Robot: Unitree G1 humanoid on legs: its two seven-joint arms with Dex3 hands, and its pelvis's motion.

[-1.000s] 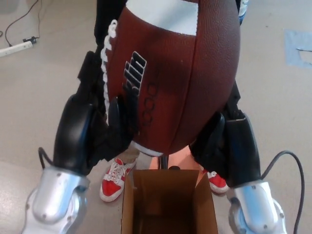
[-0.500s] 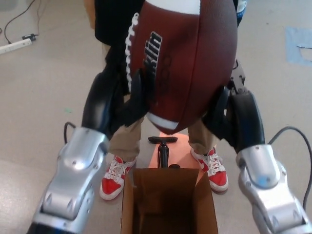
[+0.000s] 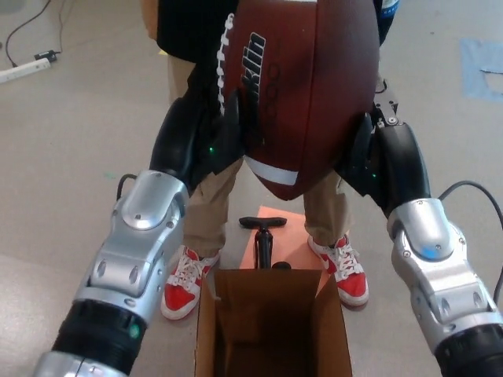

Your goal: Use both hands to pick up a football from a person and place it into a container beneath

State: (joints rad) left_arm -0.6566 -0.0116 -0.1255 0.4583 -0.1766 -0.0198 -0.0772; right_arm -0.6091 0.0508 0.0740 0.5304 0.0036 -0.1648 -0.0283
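Both hands, left hand (image 3: 206, 135) and right hand (image 3: 376, 155), have fingers clamped on the football (image 3: 302, 86); uneven squeeze could make it slip, missing the near cardboard box (image 3: 271, 330).

One brown leather football (image 3: 302, 86) with white laces. Two black robot hands: left hand (image 3: 206, 137), right hand (image 3: 377, 153). One open brown cardboard box (image 3: 271, 326). One black air pump (image 3: 262, 236). Two red-and-white sneakers (image 3: 185, 283).
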